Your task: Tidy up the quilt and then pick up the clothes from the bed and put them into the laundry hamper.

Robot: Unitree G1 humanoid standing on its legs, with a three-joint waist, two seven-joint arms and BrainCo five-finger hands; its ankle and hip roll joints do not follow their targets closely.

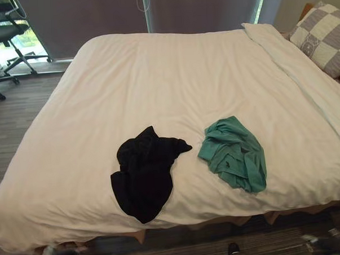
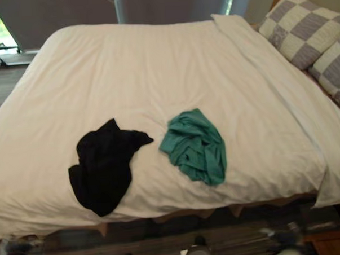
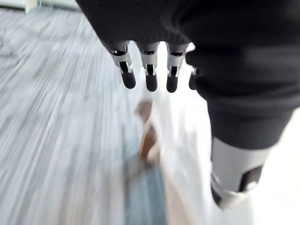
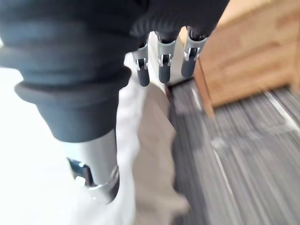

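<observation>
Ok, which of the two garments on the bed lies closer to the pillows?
The green garment. It lies on the pillow side of the white quilt; the black garment lies beside it, farther away.

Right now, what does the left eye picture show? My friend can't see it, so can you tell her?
Two crumpled garments, a black one and a green one, lie apart near the front edge of a bed covered by a smooth white quilt. Checked pillows sit at the right, and an office chair stands on the floor at the far left.

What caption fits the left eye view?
Black garment and green garment lie apart on the smoothed white quilt.
</observation>
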